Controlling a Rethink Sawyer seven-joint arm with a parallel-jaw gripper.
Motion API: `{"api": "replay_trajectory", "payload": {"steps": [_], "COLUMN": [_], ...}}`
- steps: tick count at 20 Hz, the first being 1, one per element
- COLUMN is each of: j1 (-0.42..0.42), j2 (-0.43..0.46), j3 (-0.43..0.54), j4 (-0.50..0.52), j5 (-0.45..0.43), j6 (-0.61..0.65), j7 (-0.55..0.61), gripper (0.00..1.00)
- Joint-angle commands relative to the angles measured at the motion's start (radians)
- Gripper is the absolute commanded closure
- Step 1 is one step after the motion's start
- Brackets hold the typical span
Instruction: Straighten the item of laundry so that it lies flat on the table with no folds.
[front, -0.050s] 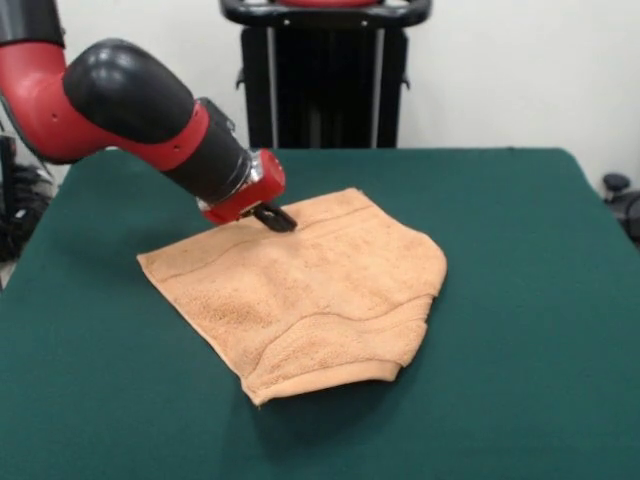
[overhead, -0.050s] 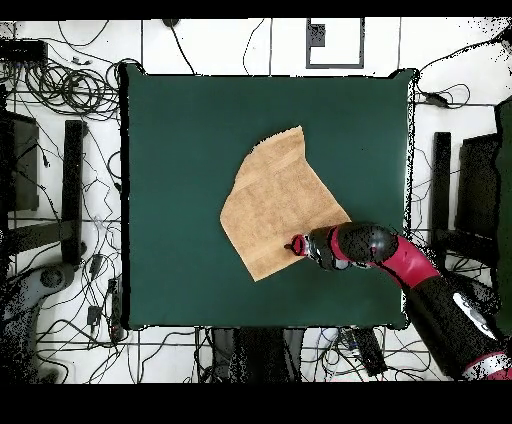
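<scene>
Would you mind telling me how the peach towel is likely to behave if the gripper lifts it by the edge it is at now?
The towel would probably droop limply: its near edge is already folded over on itself. Its fluffy pile suggests it grips the green table rather than sliding, so a push might bunch it. It looks light for the gripper, which sits at its far edge.

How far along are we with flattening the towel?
Partly done: most of the light orange terry-cloth hand towel lies spread on the dark green felt table. In hand: the red and black arm's end effector is down at the towel's far edge; I can't tell whether it grips. Left: a flap is folded over along the near right side, so the towel is not flat.
</scene>
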Motion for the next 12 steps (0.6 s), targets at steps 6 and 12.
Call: {"api": "replay_trajectory", "payload": {"steps": [6,12], "j1": [0.353,0.544], "j2": [0.089,0.140], "j3": [-0.540,-0.788], "j4": [-0.403,-0.442], "j5": [-0.363,-0.195], "j6": [-1.084,-1.084], "j7": [0.230,0.324], "gripper": [1.00,1.00]}}
